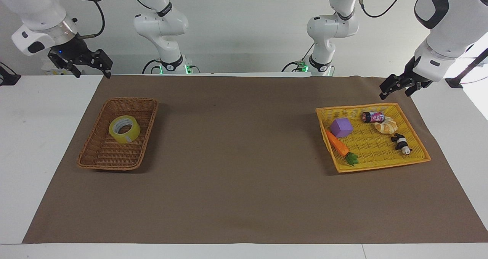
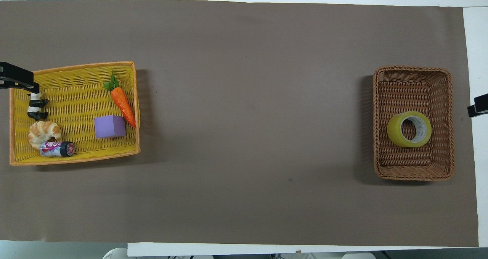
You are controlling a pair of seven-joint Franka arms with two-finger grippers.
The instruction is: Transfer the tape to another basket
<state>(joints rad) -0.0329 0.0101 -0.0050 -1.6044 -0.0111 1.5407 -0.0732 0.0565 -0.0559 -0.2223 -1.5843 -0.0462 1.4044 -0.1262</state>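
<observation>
The yellow tape [image 1: 124, 129] [image 2: 409, 129] lies flat near the middle of the brown wicker basket [image 1: 91, 152] [image 2: 413, 172] at the right arm's end of the table. My right gripper [image 1: 93, 73] hangs open and empty in the air over the mat's side edge, well clear of that basket; only its tip [image 2: 479, 109] shows in the overhead view. My left gripper [image 1: 394, 94] [image 2: 17, 80] is open and empty, hovering high over the yellow basket's outer end, on the side away from the robots' bases.
The flat yellow basket [image 1: 418, 160] [image 2: 76, 159] at the left arm's end holds a carrot [image 1: 339, 146], a purple cube [image 1: 341, 127], a small can [image 1: 373, 117], a croissant [image 1: 386, 127] and a panda figure [image 1: 401, 143]. A brown mat [image 1: 236, 156] covers the table.
</observation>
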